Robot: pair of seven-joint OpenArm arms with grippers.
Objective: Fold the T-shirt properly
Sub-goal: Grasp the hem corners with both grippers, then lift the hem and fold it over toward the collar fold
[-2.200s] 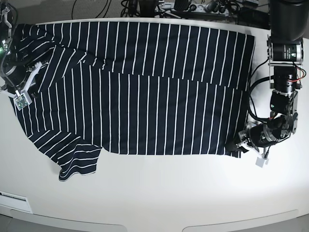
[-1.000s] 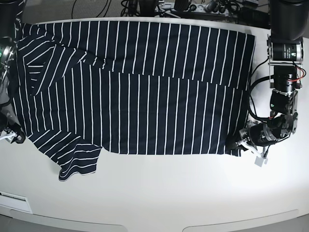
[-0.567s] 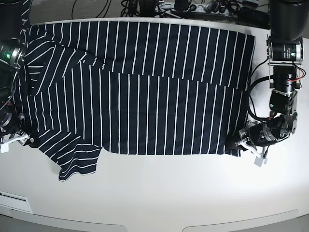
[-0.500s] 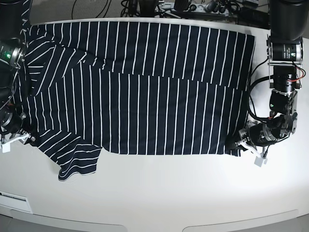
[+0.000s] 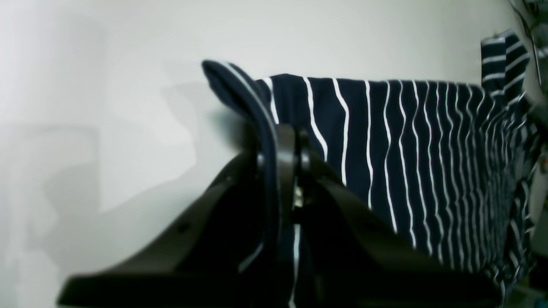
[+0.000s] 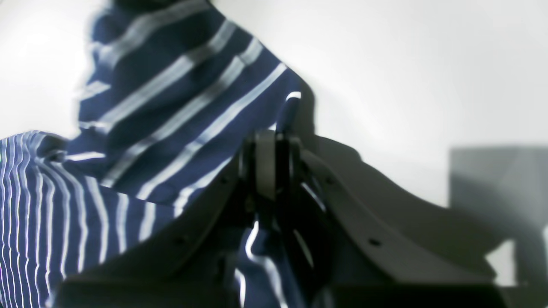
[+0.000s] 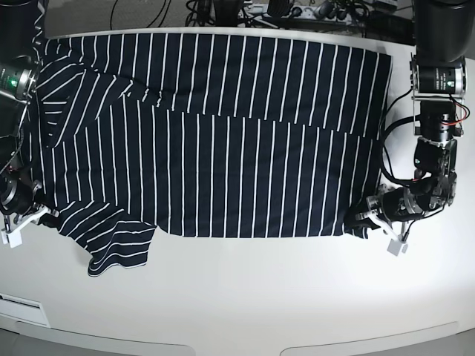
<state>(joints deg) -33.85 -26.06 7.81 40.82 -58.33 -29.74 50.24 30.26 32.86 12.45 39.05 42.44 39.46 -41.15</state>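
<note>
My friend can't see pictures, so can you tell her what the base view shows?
A big dark navy cloth T-shirt with thin white stripes lies spread on a white table. The left gripper pinches one bottom corner and the right gripper pinches the opposite edge near a sleeve.

Right pincer (image 6: 274, 149) closed on T-shirt (image 7: 223, 133) sleeve edge

Base view overhead, looking down on whole table (image 7: 245, 289); wrist views close, low, sharing T-shirt (image 7: 223, 141) edges

Lab: white bench (image 7: 245, 297), cables (image 7: 223, 11).
</note>
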